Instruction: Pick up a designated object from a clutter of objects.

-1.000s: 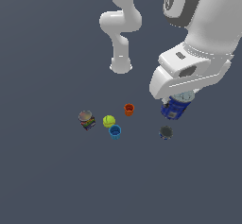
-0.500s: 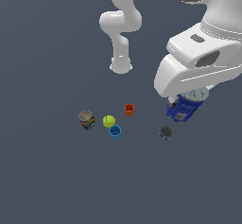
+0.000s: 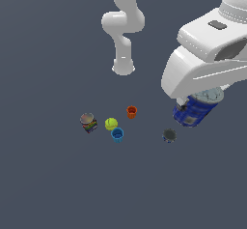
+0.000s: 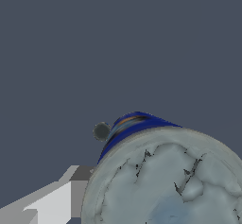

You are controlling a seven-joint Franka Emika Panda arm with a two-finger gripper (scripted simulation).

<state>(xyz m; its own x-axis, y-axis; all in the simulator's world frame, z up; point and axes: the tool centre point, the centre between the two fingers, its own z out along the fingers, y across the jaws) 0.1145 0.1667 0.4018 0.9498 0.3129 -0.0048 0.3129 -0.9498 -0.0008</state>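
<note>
Dark-blue and hard, the big can (image 3: 195, 108) hangs tilted in my gripper (image 3: 193, 102), up off the floor above the grey can (image 3: 169, 135), and my jaws pinch its smooth, slippery sides.

Pincer (image 3: 197, 108) clamped, tilted, aloft.

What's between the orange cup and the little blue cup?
Nothing. In the exterior view the orange cup and light-blue cup have bare floor between them; the yellow-green ball sits just beside.
</note>
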